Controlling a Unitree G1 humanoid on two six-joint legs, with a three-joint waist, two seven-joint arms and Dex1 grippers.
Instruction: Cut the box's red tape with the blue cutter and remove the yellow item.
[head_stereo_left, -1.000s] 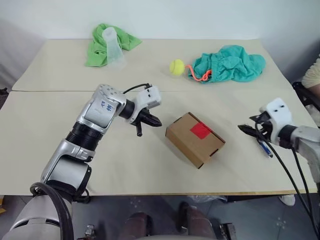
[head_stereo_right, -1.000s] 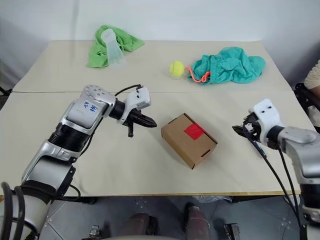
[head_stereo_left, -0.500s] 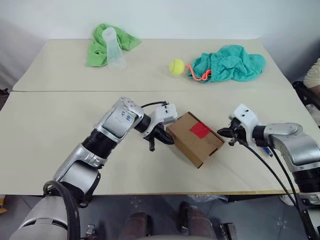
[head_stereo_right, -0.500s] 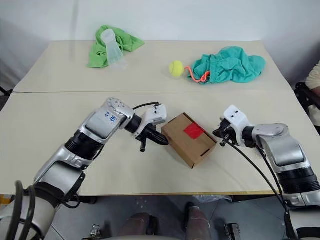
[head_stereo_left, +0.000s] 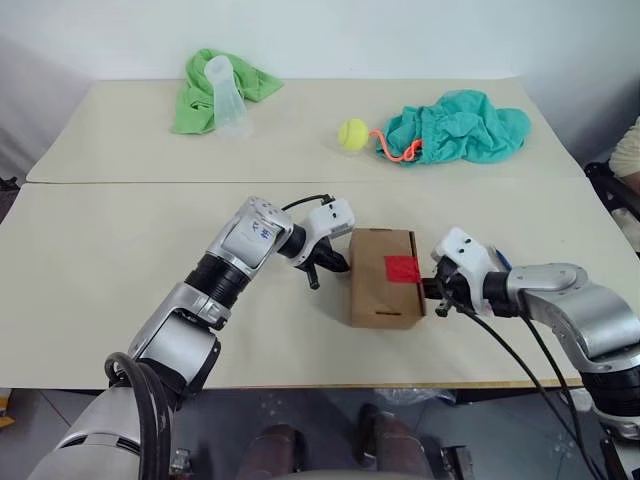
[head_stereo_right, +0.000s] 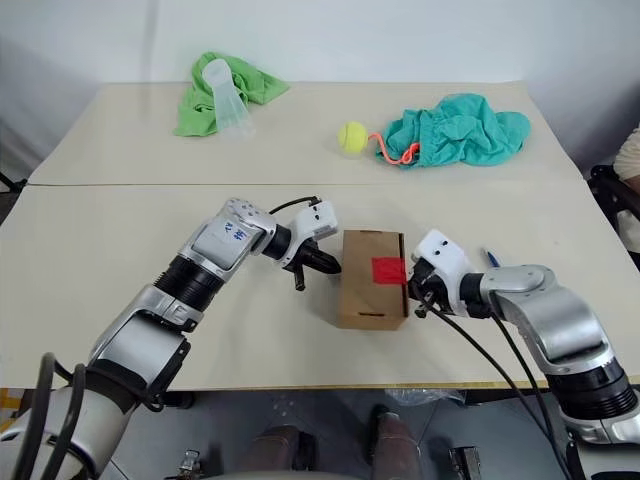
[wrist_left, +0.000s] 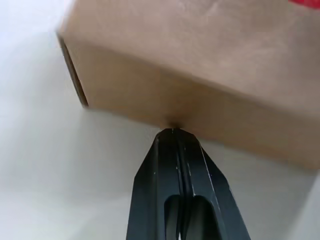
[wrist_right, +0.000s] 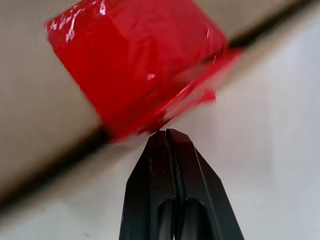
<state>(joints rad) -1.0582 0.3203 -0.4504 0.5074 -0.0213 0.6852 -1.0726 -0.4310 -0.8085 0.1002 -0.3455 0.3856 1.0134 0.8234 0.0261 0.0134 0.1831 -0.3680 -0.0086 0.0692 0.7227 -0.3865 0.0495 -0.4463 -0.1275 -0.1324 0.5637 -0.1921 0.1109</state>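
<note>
Closed right hand (wrist_right: 167, 131) touches glossy, wrinkled red tape (wrist_right: 135, 62) on brown box (head_stereo_left: 382, 275).

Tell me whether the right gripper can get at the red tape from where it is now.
Probably yes. The right gripper, shut, sits right at the box's edge, its tip at the red tape with nothing between. It holds no cutter; a blue object lies behind that arm.

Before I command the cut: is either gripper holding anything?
Nothing. Both grippers, left and right, are shut empty, fingers against opposite sides of the box.
</note>
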